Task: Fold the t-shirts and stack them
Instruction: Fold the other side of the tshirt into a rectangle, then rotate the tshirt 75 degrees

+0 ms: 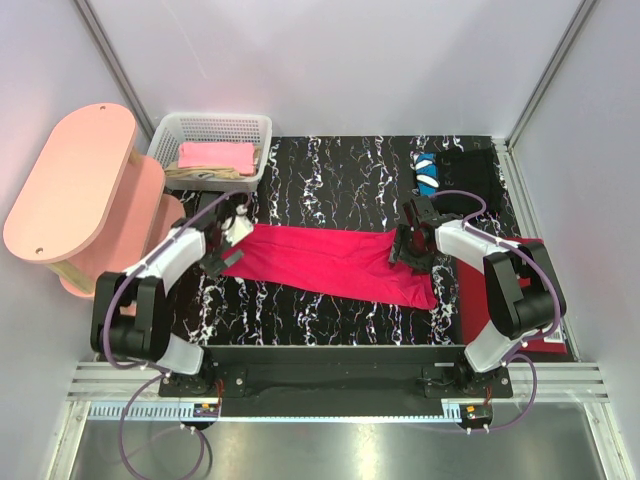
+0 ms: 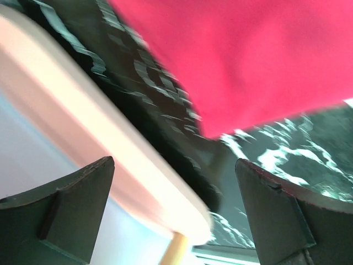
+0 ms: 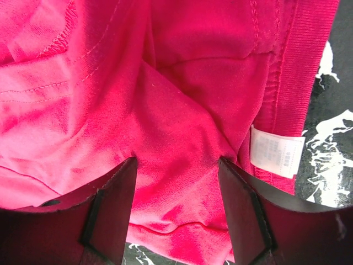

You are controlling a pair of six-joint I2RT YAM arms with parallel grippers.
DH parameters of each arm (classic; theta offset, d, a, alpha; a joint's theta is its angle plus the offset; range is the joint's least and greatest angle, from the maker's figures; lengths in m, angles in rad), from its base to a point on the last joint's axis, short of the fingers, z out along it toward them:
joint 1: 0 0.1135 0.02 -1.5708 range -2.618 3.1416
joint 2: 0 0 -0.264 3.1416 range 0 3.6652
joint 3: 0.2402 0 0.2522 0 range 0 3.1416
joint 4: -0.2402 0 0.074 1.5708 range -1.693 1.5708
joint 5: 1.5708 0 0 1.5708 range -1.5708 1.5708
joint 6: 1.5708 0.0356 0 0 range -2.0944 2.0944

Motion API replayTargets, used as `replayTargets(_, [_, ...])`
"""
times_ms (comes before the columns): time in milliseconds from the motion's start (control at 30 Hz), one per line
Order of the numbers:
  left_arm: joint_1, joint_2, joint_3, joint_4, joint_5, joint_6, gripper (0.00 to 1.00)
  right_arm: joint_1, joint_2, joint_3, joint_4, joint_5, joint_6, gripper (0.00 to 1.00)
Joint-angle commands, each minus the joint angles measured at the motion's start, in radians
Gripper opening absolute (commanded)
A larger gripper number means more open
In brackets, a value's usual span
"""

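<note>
Crimson t-shirt [image 1: 335,262] is spread as a long band across the black marbled table [image 1: 330,170]
Left gripper [image 2: 174,165] is held wide open, empty, just beside its left end; right gripper [image 3: 176,165] is likewise parted, set over rumpled cloth near the white neck tag [image 3: 277,155]

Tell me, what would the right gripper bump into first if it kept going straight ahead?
The red t-shirt. The right gripper points straight at it, its open fingers either side of a cloth fold beside the white neck tag. It looks very close, though depth is hard to judge.
</note>
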Motion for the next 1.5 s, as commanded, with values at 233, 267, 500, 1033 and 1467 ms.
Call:
replayTargets(233, [-0.03, -0.067, 0.005, -0.04, 0.148, -0.117, 0.99, 0.003, 0.013, 0.043, -0.024, 0.04, -0.02, 0.68])
replayTargets(267, [-0.056, -0.05, 0.066, -0.053, 0.155, -0.128, 0.99, 0.003, 0.013, 0.043, -0.024, 0.038, -0.017, 0.68])
replayTargets(500, [-0.128, 0.091, 0.309, -0.11, 0.24, -0.22, 0.99, 0.003, 0.021, 0.052, -0.042, 0.047, -0.021, 0.68])
replayTargets(1033, [-0.141, 0.19, -0.073, 0.143, 0.029, -0.134, 0.99, -0.023, 0.114, 0.163, -0.056, 0.047, -0.038, 0.68])
replayTargets(1467, [-0.122, -0.022, -0.254, 0.144, 0.042, -0.166, 0.99, -0.104, 0.303, 0.35, -0.085, 0.012, -0.089, 0.68])
